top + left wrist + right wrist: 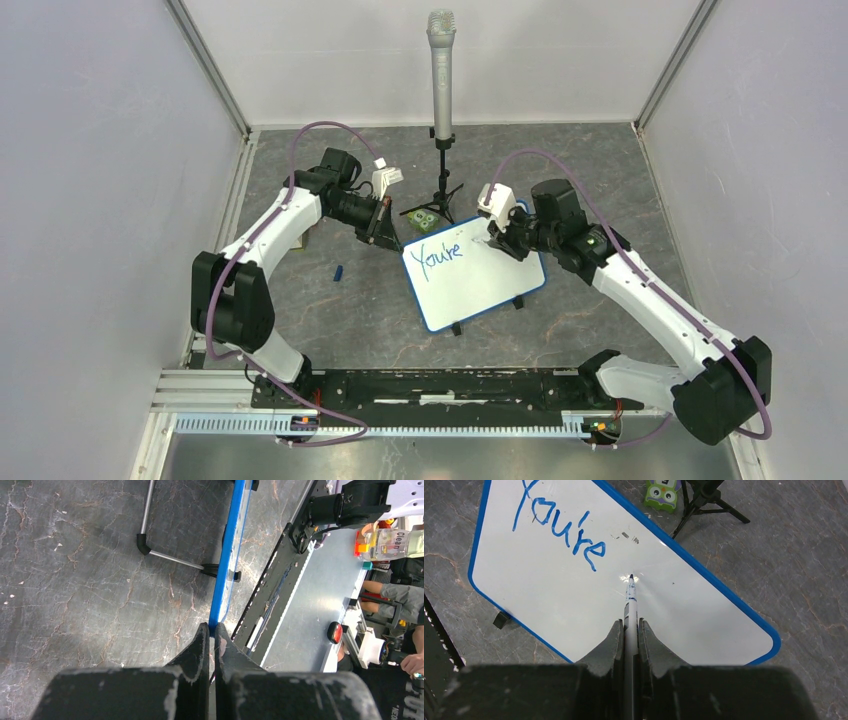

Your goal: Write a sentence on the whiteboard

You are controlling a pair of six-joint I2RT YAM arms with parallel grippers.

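- Whiteboard (pixel 485 285) stands mid-table between the two arms, turned askew to the table's edges; under it the table (pixel 330 320) is a dark grey, marble-veined top with pale cracks running through it
- plain white walls (pixel 90 200) close the table in on three sides; a metal rail (pixel 440 385) along the near edge carries both arm bases
- behind the board a microphone (pixel 441 70) rises on a small black tripod; a green owl-faced figure (pixel 425 218) sits just beside the board's far corner; a small blue piece (pixel 338 272) lies on the table to the left, apart from the board
- the board itself — white, rounded corners, thin blue rim — rests on small black feet (pixel 500 620); light glares off its middle
- the sentence (pixel 440 250) reads "You're" in blue marker, in the board's upper left part
- left gripper (pixel 211 630): jaws pressed together on the board's blue rim at a corner, pinching it
- right gripper (pixel 629 626): jaws closed around a marker (pixel 630 597); its dark tip points at the board just past the last letter — whether it touches, I cannot tell
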